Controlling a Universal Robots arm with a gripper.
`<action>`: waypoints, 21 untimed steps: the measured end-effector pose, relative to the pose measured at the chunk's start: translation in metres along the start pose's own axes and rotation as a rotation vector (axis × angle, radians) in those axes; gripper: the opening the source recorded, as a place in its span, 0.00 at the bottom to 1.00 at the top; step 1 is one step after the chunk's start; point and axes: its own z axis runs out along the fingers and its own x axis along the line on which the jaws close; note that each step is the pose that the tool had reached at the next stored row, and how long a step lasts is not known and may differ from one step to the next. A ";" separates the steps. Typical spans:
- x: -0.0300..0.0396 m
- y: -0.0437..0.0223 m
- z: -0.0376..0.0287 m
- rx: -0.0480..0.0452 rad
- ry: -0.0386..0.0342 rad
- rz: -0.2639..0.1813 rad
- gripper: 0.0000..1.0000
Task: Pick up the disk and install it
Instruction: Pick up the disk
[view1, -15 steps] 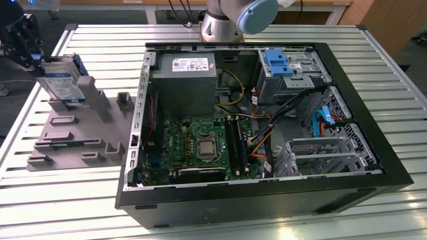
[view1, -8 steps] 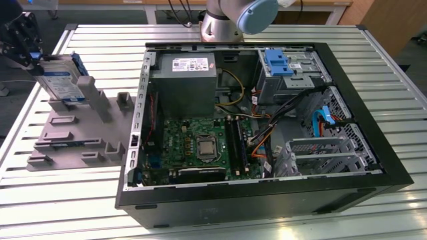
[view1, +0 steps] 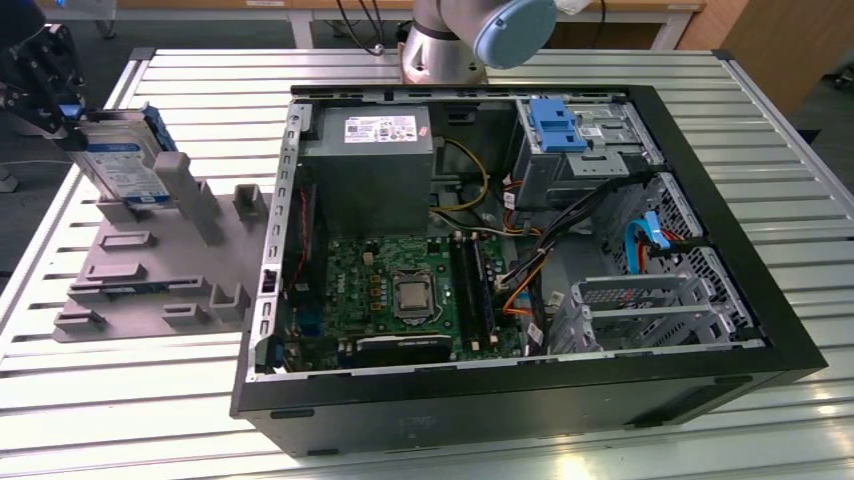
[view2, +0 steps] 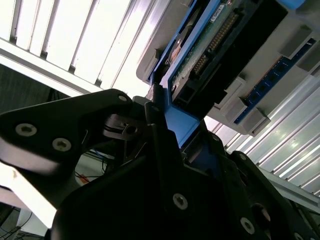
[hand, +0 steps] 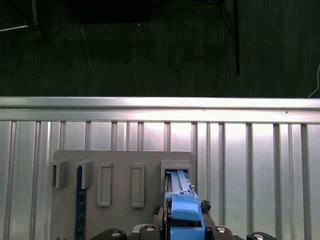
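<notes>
Disk (view1: 123, 165) is being pinched by its blue rail frame (hand: 182, 217): in the second wrist view the gripper (view2: 182, 132) is narrowed down onto that frame, with one black finger (view2: 156, 120) lying flush against the blue edge and the opposite side pressing from across it. I am judging this to be a firm hold, with no gap showing.

From there the disk is hanging downward from the fingers, upright and leaning slightly, its labelled face showing in the exterior view. Its lower end is reaching the raised slot of the grey fixture plate (view1: 147, 290), at the plate's far corner toward the exterior view's left. Whether it is already clearing the slot, I cannot tell.

The plate is lying along the edge of the slatted table (view1: 107, 400) at the exterior view's left. The open computer case (view1: 534, 420) is occupying the table's middle, well apart from the disk.

So the grasp is looking made, while the carry across and the installation in the case are remaining.
</notes>
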 end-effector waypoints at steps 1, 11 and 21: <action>0.0000 0.0000 0.0000 0.0000 0.0000 0.000 0.36; 0.0000 0.0002 -0.0086 0.0001 0.0000 0.000 0.36; -0.0001 0.0006 -0.0245 0.0000 0.0000 0.000 0.36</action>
